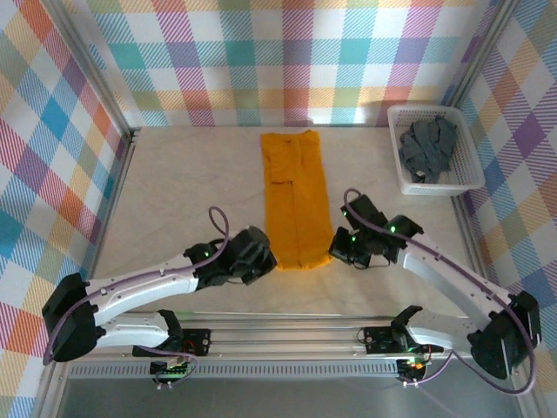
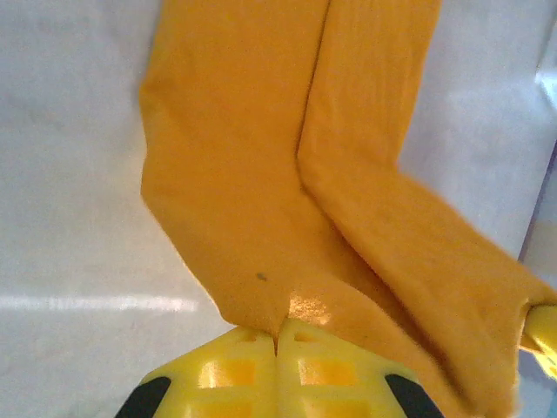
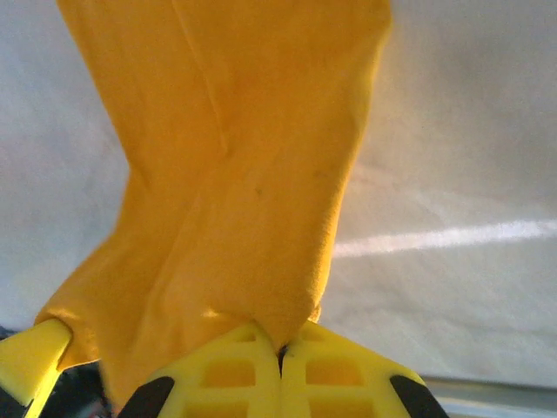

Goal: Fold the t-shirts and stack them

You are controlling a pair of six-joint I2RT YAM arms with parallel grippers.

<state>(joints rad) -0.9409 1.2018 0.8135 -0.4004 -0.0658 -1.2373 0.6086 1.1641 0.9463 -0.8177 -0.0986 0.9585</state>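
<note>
We are pinching with both tools. The left tool (image 2: 277,335) is holding its yellow fingers pressed flat together on the near left corner of the orange-yellow t-shirt (image 1: 293,196). The right tool (image 3: 280,344) is gripping the near right corner the same way. Neither pair of jaws is showing a gap, only a thin edge of cloth between them.

From the tools, the shirt is running toward 12 o'clock as a long narrow strip. It is already folded lengthwise and is lying on the pale worktop (image 1: 191,183), with one layer overlapping the other down the middle. At about 2 o'clock, well apart from the strip, the dark grey t-shirt (image 1: 426,150) is sitting crumpled in a white mesh basket (image 1: 393,148).

We are judging several risks. Each tool is biting only a small corner, so the cloth could be slipping out once its weight is hanging from the fingers. We cannot tell whether both layers are caught; if only the upper one is, the lengthwise fold could be opening as we lift. If one arm is travelling faster or higher than the other toward 12 o'clock, the near edge could be landing askew. The two tools are also working near each other, so any inward drift could be bringing them into contact.
</note>
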